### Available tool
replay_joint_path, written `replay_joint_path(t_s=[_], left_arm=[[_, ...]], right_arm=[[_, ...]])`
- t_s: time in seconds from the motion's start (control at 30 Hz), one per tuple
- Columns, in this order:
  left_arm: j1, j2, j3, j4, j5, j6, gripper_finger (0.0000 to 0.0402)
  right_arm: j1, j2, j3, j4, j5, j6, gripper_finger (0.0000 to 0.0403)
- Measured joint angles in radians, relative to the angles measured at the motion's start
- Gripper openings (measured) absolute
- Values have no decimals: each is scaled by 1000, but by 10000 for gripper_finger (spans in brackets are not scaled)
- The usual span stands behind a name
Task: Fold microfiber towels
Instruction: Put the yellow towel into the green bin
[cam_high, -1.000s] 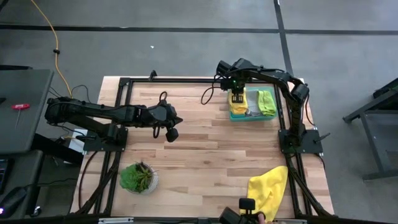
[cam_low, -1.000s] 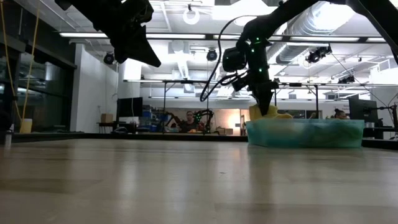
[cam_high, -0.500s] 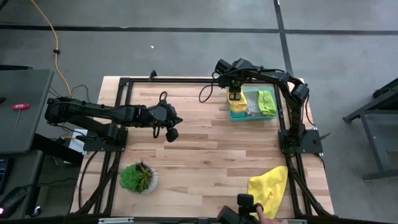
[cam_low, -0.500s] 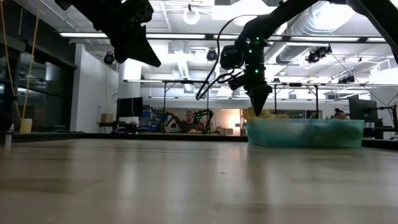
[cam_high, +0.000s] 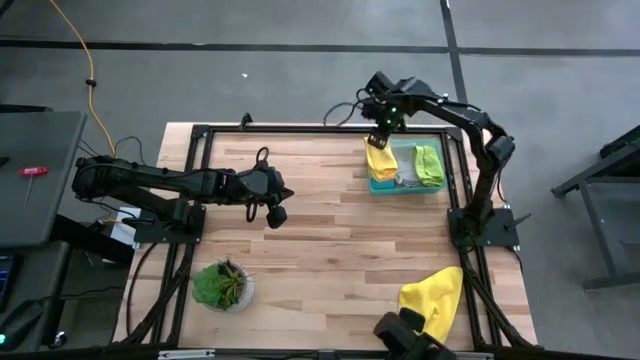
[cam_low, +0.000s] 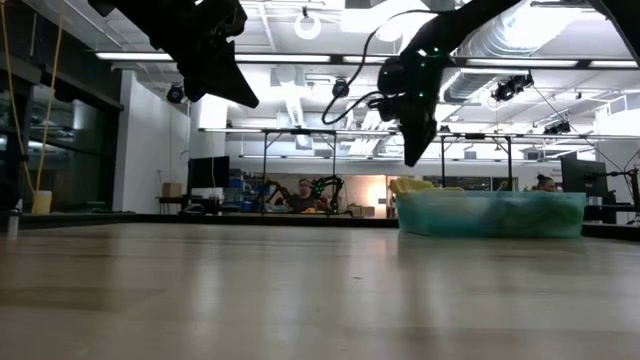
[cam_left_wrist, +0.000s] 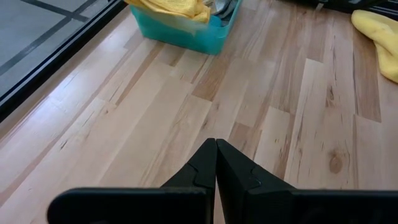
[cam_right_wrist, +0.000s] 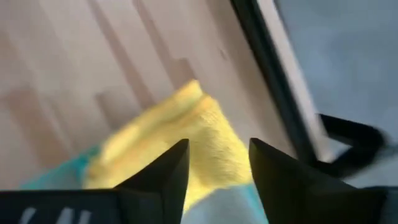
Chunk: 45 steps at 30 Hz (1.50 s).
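Towels: folded yellow towel (cam_high: 380, 162) lies in the teal bin (cam_high: 405, 186), beside a lime one (cam_high: 429, 165).
My right pincer (cam_high: 377, 136) hovers above, spread and empty; left pincer (cam_left_wrist: 215, 163) closed, empty; one loose yellow towel (cam_high: 432, 300) left on my table (cam_high: 330, 240).

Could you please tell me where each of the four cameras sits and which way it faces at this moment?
High view: above the table, looking straight down; both arms show.
Low view: at table-top height, looking level across; the right gripper hangs above the teal bin.
Left wrist view: on the left arm, looking past its shut left gripper over the wooden table.
Right wrist view: on the right arm, looking down between open fingers at the folded yellow towel.
All four views show the bin.
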Motion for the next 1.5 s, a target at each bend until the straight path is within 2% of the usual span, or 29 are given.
replay_joint_path(t_s=[0.1,0.17,0.2,0.27,0.43,0.53,0.67,0.77,0.87,1.03,1.33,1.5], left_arm=[[0,0,0,0,0,0,0],[0,0,0,-1,0,0,0],[0,0,0,0,0,0,0],[0,0,0,0,0,0,0],[0,0,0,-1,0,0,0],[3,0,0,0,0,8,0],[6,0,0,0,0,18,0],[7,0,0,0,0,18,0],[6,0,0,0,0,5,0],[6,0,0,0,29,-19,0],[6,0,0,0,35,-19,0],[6,0,0,0,53,-19,0]], right_arm=[[1,-1,0,-33,-58,34,110],[11,-7,-19,-57,-67,36,62],[16,-24,-55,-51,-77,36,34],[19,-79,-162,-16,-102,50,12],[30,-294,-497,205,-88,233,3],[53,-396,-609,355,-31,374,2],[64,-419,-701,509,5,518,1],[69,-389,-735,628,57,596,0],[69,-343,-739,657,108,633,0],[97,-289,-738,590,73,620,0],[196,-287,-738,504,1,590,0],[218,-287,-738,504,43,608,0]])
